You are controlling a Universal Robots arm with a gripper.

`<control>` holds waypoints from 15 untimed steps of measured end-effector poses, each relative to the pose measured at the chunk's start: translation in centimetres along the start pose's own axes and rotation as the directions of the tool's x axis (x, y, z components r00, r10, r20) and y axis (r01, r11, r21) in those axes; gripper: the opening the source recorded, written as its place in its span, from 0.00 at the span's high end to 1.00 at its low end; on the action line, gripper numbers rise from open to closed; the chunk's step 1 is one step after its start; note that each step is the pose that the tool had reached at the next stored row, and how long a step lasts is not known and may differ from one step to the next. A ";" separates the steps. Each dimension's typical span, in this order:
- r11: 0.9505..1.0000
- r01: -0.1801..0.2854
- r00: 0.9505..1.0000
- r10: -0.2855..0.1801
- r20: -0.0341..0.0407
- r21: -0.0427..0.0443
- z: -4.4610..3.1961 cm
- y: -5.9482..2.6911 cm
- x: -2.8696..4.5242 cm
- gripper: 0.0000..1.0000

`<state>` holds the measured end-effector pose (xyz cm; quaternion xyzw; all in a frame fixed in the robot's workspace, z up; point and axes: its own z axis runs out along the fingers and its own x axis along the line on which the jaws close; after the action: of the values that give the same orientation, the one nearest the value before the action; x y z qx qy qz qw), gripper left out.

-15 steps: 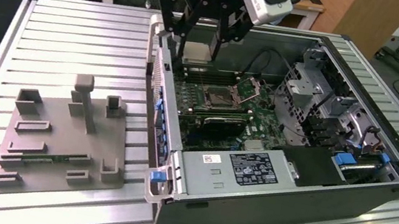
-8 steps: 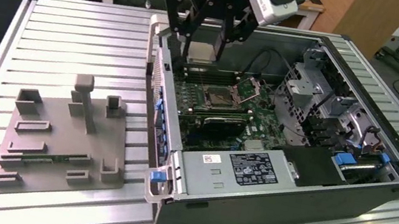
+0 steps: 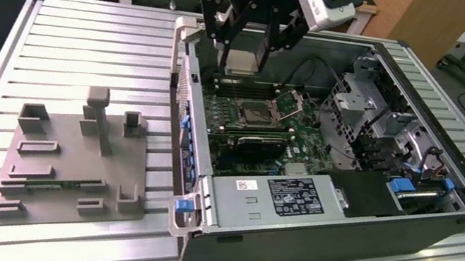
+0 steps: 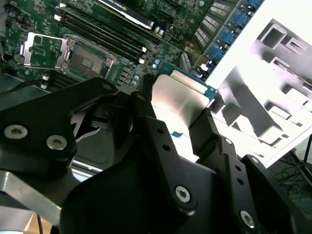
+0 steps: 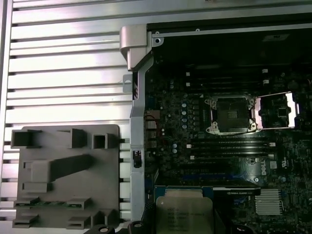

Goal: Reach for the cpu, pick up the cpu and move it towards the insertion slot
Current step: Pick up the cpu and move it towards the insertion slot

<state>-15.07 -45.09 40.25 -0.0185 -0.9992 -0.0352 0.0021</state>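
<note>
End effector [image 3: 248,51] pinching cpu [image 3: 243,63], lifted above open case; insertion slot [image 3: 258,112] below it, apart. Pickup done, transfer underway.

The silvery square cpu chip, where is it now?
The silvery square cpu chip is held in the black tool, above the open computer case's far end in the exterior view.

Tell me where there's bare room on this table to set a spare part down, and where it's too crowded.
Bare slats lie on the table beyond the grey fixture, between it and the computer case's wall, and along the near edge in front of the case. Inside the case is crowded with boards and cables. Above its far corner, the gripper holds the cpu in its jaws.
</note>
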 end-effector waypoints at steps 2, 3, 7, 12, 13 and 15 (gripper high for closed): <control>1.000 0.000 1.000 0.000 0.000 0.000 0.00 0.02 -0.26 0.46; 1.000 0.000 1.000 0.000 0.000 0.000 0.00 0.02 -0.34 0.46; 1.000 -0.001 1.000 0.001 0.000 0.000 0.02 0.03 -0.61 0.46; 1.000 -0.001 1.000 0.001 0.000 0.000 0.04 0.04 -1.03 0.46; 1.000 -0.001 1.000 0.001 0.000 0.000 0.05 0.04 -1.12 0.46; 1.000 -0.001 1.000 0.001 0.000 0.000 0.06 0.05 -1.28 0.46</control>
<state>-13.79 -45.08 40.18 -0.0190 -0.9992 -0.0352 0.0020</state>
